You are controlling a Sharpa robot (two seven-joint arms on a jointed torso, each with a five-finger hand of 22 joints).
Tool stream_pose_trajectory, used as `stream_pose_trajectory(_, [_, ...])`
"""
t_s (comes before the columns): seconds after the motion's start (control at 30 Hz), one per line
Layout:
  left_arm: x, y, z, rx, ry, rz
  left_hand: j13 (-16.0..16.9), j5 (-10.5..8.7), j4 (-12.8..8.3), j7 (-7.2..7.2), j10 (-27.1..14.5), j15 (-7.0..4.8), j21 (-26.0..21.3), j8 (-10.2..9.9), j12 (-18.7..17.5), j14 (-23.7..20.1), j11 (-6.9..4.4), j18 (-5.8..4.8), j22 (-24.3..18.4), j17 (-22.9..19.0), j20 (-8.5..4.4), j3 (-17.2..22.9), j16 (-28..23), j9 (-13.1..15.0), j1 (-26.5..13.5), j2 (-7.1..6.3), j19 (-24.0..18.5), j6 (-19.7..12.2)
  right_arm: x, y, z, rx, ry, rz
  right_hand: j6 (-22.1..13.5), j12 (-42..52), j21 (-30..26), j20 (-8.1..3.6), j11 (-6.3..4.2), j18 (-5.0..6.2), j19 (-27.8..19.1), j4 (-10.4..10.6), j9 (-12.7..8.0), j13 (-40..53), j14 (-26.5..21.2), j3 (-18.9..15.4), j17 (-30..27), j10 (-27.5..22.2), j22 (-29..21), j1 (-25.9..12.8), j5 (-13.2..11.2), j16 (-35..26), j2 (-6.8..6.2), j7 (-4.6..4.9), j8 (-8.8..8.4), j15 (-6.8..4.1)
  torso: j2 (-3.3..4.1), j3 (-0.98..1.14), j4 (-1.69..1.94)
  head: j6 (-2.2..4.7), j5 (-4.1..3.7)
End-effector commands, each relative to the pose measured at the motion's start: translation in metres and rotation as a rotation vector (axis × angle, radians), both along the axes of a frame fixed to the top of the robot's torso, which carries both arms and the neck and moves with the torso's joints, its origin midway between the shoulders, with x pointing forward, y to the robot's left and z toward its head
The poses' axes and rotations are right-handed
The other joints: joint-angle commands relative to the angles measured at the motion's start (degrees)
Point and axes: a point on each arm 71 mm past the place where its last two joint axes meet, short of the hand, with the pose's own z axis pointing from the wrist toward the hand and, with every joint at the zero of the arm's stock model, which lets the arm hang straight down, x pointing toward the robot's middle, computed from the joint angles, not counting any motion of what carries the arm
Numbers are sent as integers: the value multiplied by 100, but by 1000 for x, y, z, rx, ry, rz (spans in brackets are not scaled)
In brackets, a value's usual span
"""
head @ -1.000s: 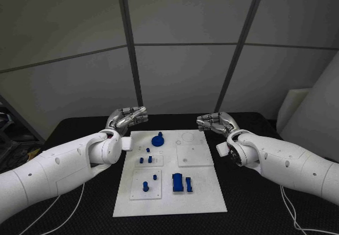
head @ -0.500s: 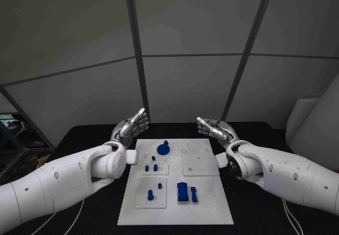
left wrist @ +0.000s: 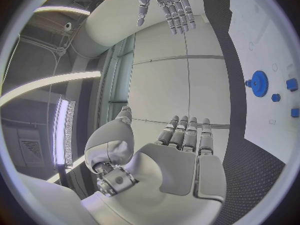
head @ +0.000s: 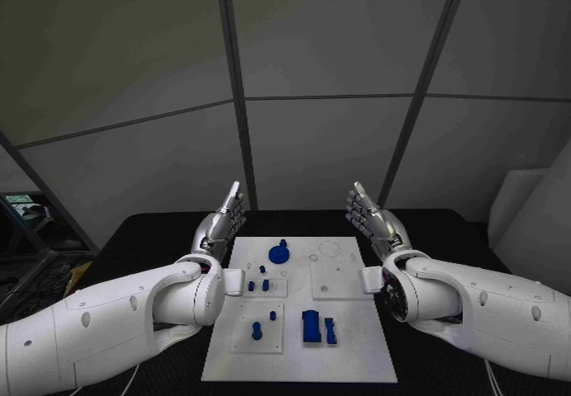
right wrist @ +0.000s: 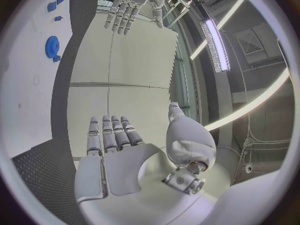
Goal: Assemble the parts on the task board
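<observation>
- The black surface (head: 143, 235) is seen stretching out past both long edges of the board, with bare dark strips left along each side.
- The task board (head: 357, 346), a white plate, is laid lengthwise in the middle of the surface; its far edge is set between the two hands, and neither hand touches it.
- The left hand (head: 223, 218) is held raised at the board's far left corner, fingers straight and together pointing up, nothing gripped; in the left wrist view the same hand (left wrist: 181, 150) is shown flat and empty.
- The right hand (head: 368, 213) is held raised at the far right corner, likewise flat, extended and empty, as the right wrist view (right wrist: 119, 150) confirms.
- A blue gear-shaped part (head: 280, 253) is stood near the board's far edge, left of centre.
- A taller blue block (head: 310, 325) is placed toward the near end, with a slim blue piece (head: 330, 329) just beside it.
- Small blue pegs (head: 258, 285) are set in the left middle panel, and another peg (head: 256, 331) in the near left panel.
</observation>
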Motion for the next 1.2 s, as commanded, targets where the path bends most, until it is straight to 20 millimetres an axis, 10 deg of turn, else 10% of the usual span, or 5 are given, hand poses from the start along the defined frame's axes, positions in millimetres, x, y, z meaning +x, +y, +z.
stream_pose_trajectory(0.03, [0,3,5,44,-50,49,-8,-63,1,-44,-519,-57,-34,-25,-34,-466,-79,-341,-246,-9,-377,-142,-87,-8,-753,2,-352,-507,0,-5,2,8,-9,-80,-519,-41,-64,-231,-44,-251,-489,-33,-30,-13,-577,66,-41,-580,-569,-840,-124,-26,-5,-96,-22,-26,0,2,3,-1,-1])
stream_pose_trajectory(0.8, [0,3,5,44,-50,49,-8,-63,1,-44,-1182,-57,-34,-25,-34,-1460,-79,-341,-770,-9,-377,-142,-87,-8,-1733,2,-1101,-1149,0,-5,2,8,-9,-80,-1173,-41,-64,-231,-44,-251,-1118,-33,-30,-13,-1319,66,-41,-1323,-569,-1924,-124,-26,-5,-96,-22,-26,0,2,3,-1,-1])
stream_pose_trajectory(0.87, [0,3,5,44,-50,49,-8,-63,1,-44,-1627,-57,-34,-25,-34,-1460,-79,-341,-770,-9,-377,-142,-87,-8,-2365,2,-1101,-1586,0,-5,2,8,-9,-80,-1621,-41,-64,-231,-44,-251,-1553,-33,-30,-13,-1366,66,-41,-1377,-569,-1998,-124,-26,-5,-96,-22,-26,0,2,3,-1,-1])
stream_pose_trajectory(0.97, [0,3,5,44,-50,49,-8,-63,1,-44,-1627,-57,-34,-25,-34,-1460,-79,-341,-770,-9,-377,-142,-87,-8,-2365,2,-1101,-1586,0,-5,2,8,-9,-80,-1621,-41,-64,-231,-44,-251,-1553,-33,-30,-13,-1806,66,-41,-1829,-569,-2634,-124,-26,-5,-96,-22,-26,0,2,3,-1,-1])
stream_pose_trajectory(1.2, [0,3,5,44,-50,49,-8,-63,1,-44,-1627,-57,-34,-25,-34,-1460,-79,-341,-770,-9,-377,-142,-87,-8,-2365,2,-1101,-1586,0,-5,2,8,-9,-80,-1621,-41,-64,-231,-44,-251,-1553,-33,-30,-13,-1806,66,-41,-1829,-569,-2634,-124,-26,-5,-96,-22,-26,0,2,3,-1,-1])
